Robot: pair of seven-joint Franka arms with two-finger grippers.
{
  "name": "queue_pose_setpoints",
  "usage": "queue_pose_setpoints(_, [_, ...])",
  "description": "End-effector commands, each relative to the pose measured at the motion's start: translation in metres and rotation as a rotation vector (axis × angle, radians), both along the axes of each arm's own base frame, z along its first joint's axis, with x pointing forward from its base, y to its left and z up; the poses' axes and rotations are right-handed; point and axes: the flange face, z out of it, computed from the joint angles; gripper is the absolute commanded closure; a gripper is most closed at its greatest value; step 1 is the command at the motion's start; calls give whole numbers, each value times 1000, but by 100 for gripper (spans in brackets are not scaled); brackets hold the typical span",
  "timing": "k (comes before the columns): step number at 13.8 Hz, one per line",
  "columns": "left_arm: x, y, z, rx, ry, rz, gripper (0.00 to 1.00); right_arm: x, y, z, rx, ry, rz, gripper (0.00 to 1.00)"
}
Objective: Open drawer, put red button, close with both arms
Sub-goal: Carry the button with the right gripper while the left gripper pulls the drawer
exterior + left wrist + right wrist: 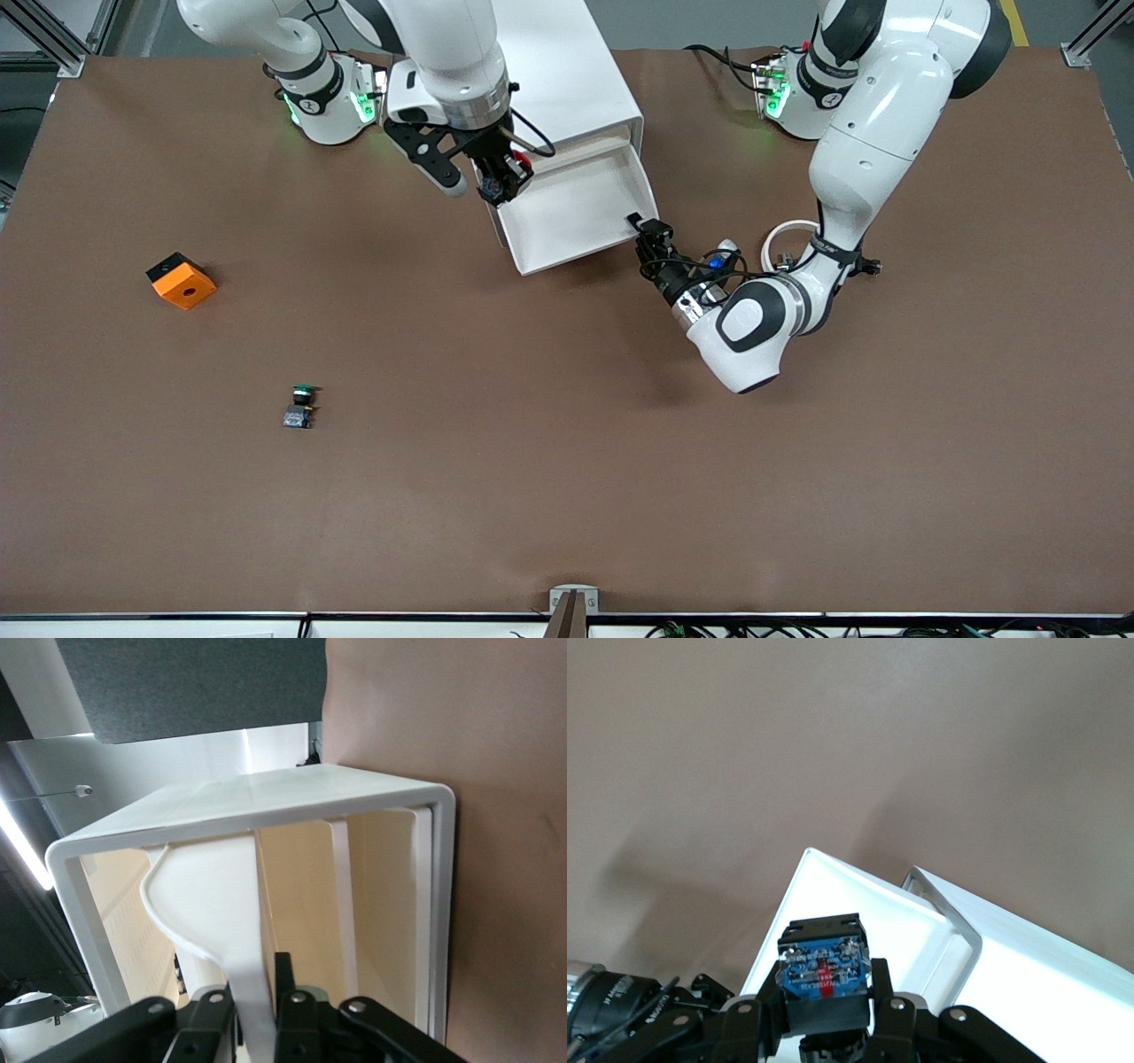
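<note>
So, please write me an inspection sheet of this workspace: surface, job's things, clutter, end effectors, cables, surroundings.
Surface: brown table, no spills seen.
Job's things: drawer pulled out of the white cabinet, nothing seen inside; red button held above the drawer's edge.
Clutter: orange cube toward the right arm's end; green button nearer the front camera than the cube.
End effectors: right end effector shut on the red button; left end effector at the drawer's front corner, on its front panel.
Cables: white coil beside the left arm.
Surroundings: metal frame posts at the table corners.
</note>
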Motion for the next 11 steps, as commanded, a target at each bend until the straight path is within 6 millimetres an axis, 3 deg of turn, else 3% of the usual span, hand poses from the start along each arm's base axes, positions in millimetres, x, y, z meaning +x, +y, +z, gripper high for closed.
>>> queue_pose_setpoints(1, [15, 2, 3, -43, -27, 40, 79, 5, 22, -10, -20, -9, 1, 100])
queue_pose_setpoints(5, [24, 8, 3, -48, -42, 59, 76, 1, 61, -47, 4, -44, 1, 100])
queue_pose_setpoints(7, [24, 8, 3, -49, -43, 59, 70, 7, 71, -69, 5, -65, -25, 100])
queue_pose_setpoints(8, [24, 8, 3, -53, -46, 60, 42, 5, 77, -80, -12, -70, -11, 100])
queue_pose_setpoints(9, [25, 8, 3, -54, -52, 63, 5, 4, 80, -91, -30, -66, -2, 100])
queue_pose_setpoints(11, [24, 9, 0, -65, -69, 60, 0, -2, 86, -101, -43, -58, 11, 100])
